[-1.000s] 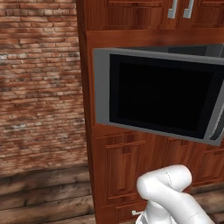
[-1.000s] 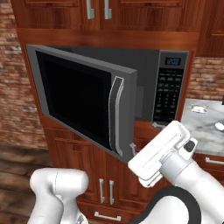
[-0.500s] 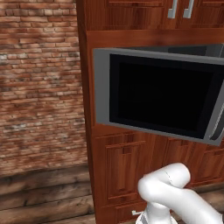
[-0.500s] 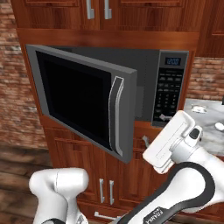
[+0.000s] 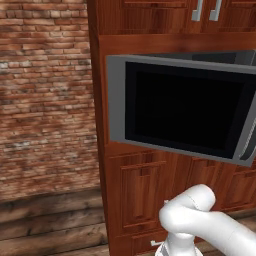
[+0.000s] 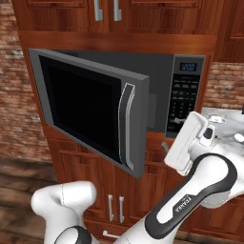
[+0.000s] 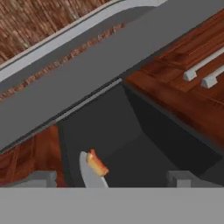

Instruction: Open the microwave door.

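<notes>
The microwave door (image 6: 86,107) stands partly open, hinged on the left, with its black glass window facing out and its curved silver handle (image 6: 126,125) on the free edge. In the left base view the microwave door (image 5: 185,112) juts out from the cabinet front. The microwave (image 6: 159,90) shows its dark inside and black button panel (image 6: 185,97). My gripper (image 6: 165,145) is open, empty, right of the door's free edge and below the panel. From the hand view, my gripper (image 7: 110,178) looks into the dark cavity at a white turntable plate (image 7: 89,174) with an orange-red bit of food (image 7: 97,164).
Reddish-brown wooden cabinets with silver pulls sit above (image 6: 106,9) and below (image 6: 114,208) the microwave. A brick wall (image 5: 45,95) runs to the left. A grey counter (image 6: 224,119) with small things lies at the right, behind my arm.
My hand has drawn up and to the right, away from the door's handle. The door stays at the same angle. The jaws remain wide.
</notes>
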Controlling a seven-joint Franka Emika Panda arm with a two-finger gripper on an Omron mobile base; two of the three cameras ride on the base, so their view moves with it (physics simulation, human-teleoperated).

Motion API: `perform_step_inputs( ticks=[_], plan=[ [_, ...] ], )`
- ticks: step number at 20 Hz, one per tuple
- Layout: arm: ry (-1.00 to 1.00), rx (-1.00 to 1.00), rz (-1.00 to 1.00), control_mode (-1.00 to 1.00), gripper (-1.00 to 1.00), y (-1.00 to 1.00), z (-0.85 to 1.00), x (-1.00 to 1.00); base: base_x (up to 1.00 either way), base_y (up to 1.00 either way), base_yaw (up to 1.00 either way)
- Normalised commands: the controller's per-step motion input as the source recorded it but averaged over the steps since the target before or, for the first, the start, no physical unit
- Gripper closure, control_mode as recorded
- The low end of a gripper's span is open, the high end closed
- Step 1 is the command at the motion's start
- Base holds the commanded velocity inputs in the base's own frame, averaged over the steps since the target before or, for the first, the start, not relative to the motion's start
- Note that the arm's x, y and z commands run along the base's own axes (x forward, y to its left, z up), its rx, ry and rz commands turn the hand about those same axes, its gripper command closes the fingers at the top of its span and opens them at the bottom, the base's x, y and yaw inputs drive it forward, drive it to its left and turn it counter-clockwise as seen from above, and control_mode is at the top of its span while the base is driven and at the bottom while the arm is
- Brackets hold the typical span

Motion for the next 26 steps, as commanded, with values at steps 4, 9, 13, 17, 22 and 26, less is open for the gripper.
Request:
perform_step_inputs(
  ticks=[4,9,13,17,22,26],
  plan=[
    [-0.23,-0.10,0.00,-1.00,-1.00,0.00,-0.13,0.46,0.00,0.00,0.00],
    [-0.15,-0.07,0.02,-1.00,-1.00,0.14,-0.06,0.47,0.00,0.00,0.00],
    [-0.09,-0.08,0.08,-1.00,-1.00,0.40,-0.04,0.17,0.00,0.00,0.00],
    [-0.01,-0.07,0.13,-1.00,-1.00,0.49,0.00,0.01,0.00,0.00,0.00],
    [-0.01,-0.08,0.17,-1.00,-1.00,0.59,0.00,-0.18,0.00,0.00,0.00],
    [-0.02,-0.03,0.25,-1.00,-1.00,0.67,0.00,-0.67,0.00,0.00,0.00]
  ],
)
